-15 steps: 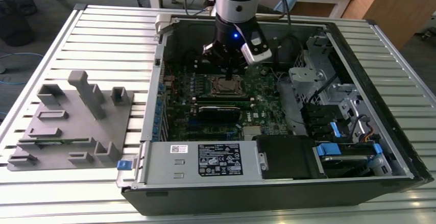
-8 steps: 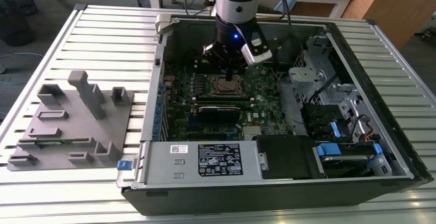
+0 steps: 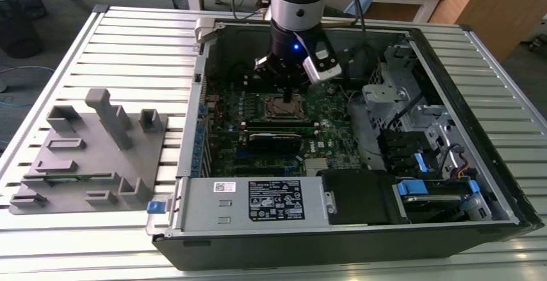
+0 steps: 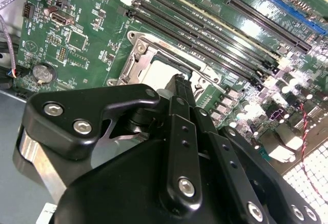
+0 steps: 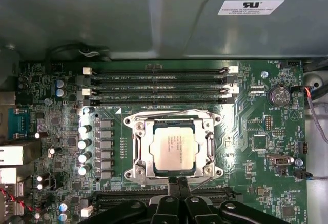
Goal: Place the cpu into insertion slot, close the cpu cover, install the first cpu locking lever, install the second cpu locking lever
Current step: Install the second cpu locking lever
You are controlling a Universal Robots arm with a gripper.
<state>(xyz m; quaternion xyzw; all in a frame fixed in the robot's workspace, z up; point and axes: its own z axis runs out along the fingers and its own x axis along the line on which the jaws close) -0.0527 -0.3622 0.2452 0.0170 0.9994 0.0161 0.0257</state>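
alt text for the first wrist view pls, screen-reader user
The cpu sits in the insertion slot of a green motherboard, with the cpu cover framing it. The gripper is by the socket's edge; long black memory slots lie beyond.

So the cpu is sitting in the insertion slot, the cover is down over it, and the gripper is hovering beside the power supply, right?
Not quite. The cpu does sit in the insertion slot with the cpu cover down around it, but the gripper is at the socket's edge, not beside the power supply, as the first wrist view and exterior view show.
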